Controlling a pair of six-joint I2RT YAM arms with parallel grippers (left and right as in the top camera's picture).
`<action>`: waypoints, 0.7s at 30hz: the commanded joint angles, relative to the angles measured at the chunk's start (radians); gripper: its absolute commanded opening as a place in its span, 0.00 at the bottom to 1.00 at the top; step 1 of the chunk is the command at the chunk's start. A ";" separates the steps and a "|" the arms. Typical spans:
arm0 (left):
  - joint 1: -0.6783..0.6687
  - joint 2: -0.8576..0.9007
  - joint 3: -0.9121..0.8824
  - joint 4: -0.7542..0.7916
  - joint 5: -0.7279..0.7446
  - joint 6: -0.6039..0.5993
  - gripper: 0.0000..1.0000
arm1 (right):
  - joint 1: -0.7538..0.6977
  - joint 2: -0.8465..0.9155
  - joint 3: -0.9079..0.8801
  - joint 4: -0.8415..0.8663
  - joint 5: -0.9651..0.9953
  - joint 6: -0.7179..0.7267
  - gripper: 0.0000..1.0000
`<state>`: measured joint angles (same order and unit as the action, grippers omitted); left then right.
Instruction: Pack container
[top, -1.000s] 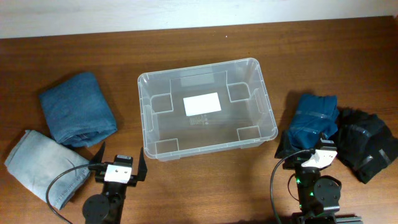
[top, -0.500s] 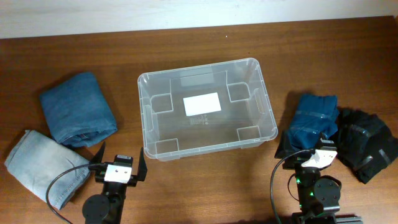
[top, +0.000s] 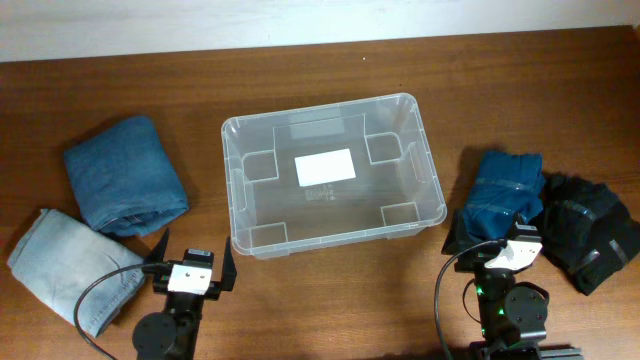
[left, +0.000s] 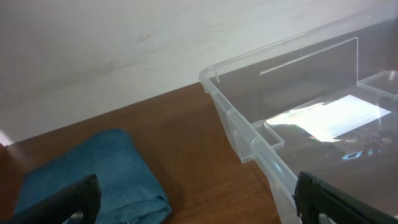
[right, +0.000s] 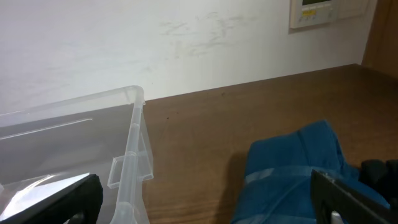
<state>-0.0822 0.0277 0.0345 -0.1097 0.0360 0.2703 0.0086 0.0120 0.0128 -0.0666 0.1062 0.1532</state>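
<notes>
The table (top: 330, 300) carries the container (top: 330, 205) at its middle, empty, so packing looks unstarted. Four folded garments lie outside it: blue cloth (top: 125, 175) and pale denim (top: 70, 265) left, teal cloth (top: 505, 195) and black cloth (top: 590, 235) right. The left jaws and right jaws stand wide apart, holding nothing.

The container (top: 234, 205) is sitting open side up, its white label (top: 325, 167) showing on the bottom. Dark jeans (top: 125, 175) and pale jeans (top: 65, 268) are lying left of it. A blue cloth (top: 503, 195) and a black cloth (top: 590, 235) are lying right of it.
</notes>
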 joint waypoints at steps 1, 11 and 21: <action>-0.004 -0.010 -0.012 0.003 -0.007 0.019 0.99 | -0.002 -0.008 -0.007 -0.005 -0.002 -0.007 0.98; -0.004 -0.010 -0.012 0.003 -0.007 0.019 0.99 | -0.002 -0.008 -0.007 -0.005 -0.002 -0.007 0.98; -0.004 -0.010 -0.012 0.003 -0.007 0.019 0.99 | -0.002 -0.006 -0.007 -0.005 -0.009 -0.006 0.98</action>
<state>-0.0822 0.0277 0.0345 -0.1097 0.0360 0.2703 0.0086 0.0120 0.0128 -0.0666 0.1059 0.1528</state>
